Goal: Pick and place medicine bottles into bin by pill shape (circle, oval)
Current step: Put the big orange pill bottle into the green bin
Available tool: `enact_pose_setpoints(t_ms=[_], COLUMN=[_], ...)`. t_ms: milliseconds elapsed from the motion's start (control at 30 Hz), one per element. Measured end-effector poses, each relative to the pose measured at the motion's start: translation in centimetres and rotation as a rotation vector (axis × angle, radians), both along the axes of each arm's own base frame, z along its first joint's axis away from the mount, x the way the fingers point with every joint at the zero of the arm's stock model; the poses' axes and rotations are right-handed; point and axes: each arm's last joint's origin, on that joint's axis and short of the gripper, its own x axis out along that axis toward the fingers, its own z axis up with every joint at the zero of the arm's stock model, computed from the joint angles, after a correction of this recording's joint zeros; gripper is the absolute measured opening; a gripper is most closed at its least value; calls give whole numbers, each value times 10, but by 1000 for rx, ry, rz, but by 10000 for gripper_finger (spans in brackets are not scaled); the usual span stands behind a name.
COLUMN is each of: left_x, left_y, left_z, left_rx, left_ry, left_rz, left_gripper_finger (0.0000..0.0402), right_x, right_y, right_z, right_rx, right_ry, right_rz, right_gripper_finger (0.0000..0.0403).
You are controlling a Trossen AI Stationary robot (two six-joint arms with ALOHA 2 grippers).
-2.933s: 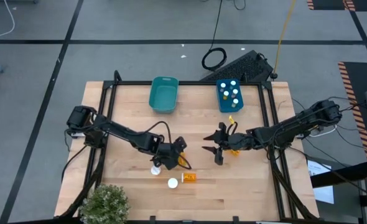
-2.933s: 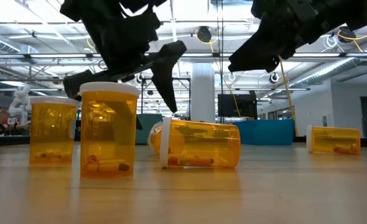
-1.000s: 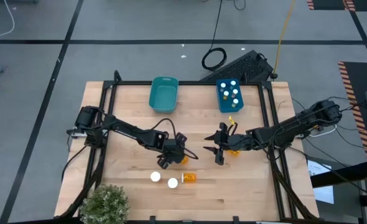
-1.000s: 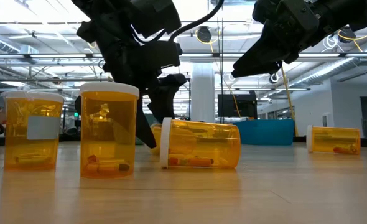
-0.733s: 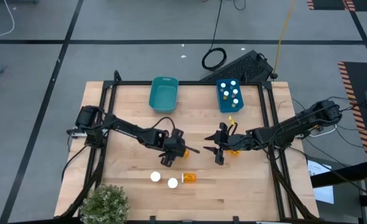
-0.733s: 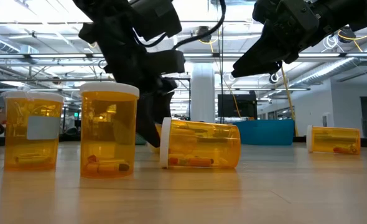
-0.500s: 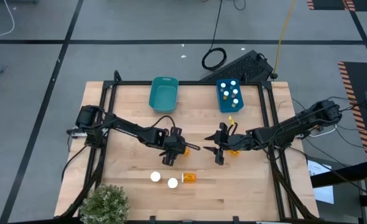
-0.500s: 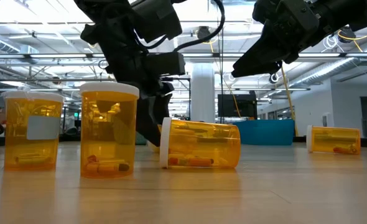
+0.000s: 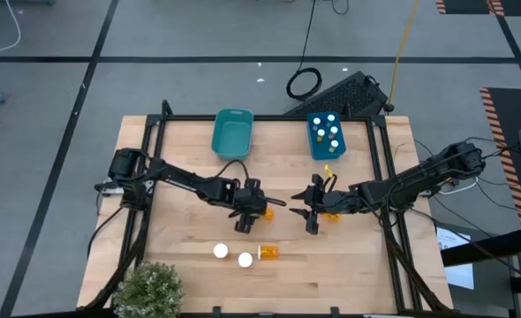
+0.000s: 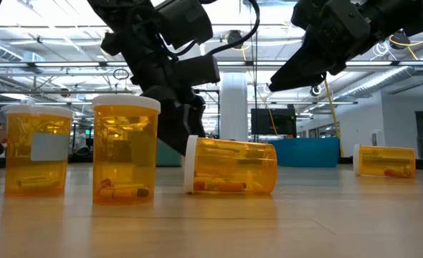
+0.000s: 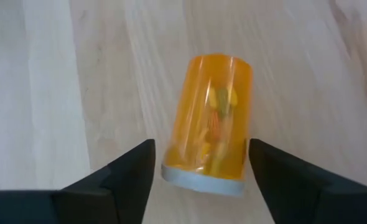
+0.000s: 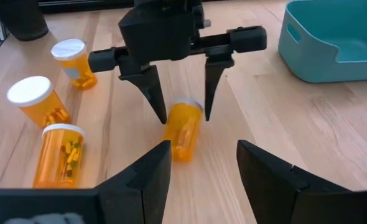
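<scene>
Far left front corner of the light wooden slatted table (image 9: 172, 256): small green potted plant (image 9: 148, 289), near the edge. Just right of it, two upright translucent orange pill bottles w/ white caps (image 9: 221, 252) and a third lying on its side (image 9: 268, 253), bare wood around them. Left gripper (image 9: 253, 212) sits mid-table, fingers (image 11: 124, 177) spread wide either side of a lying orange pill bottle (image 11: 209, 124), not clamped on it (cap end toward the wrist). Right gripper (image 9: 310, 212) hangs just beside, fingers parted, nothing held. At the back edge: empty teal plastic bin (image 9: 232, 134), then blue bin (image 9: 327, 135) w/ white-capped bottles inside.
</scene>
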Motion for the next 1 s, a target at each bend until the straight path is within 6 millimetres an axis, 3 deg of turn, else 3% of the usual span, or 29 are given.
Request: enact_pose_setpoints(t_ms=[200, 567, 1000], left_x=[-2, -14, -14], left_y=[0, 11, 6], left_z=[-2, -29, -29], left_rx=[3, -59, -31], left_ry=[21, -100, -120], left_rz=[-3, -27, -25], left_gripper_finger=[307, 312, 219], right_x=[0, 0, 0], right_y=[0, 1, 1], right_z=[-1, 0, 0], right_rx=[1, 20, 18], right_ry=[7, 5, 4], right_rz=[6, 17, 17], right_gripper_finger=[178, 178, 178])
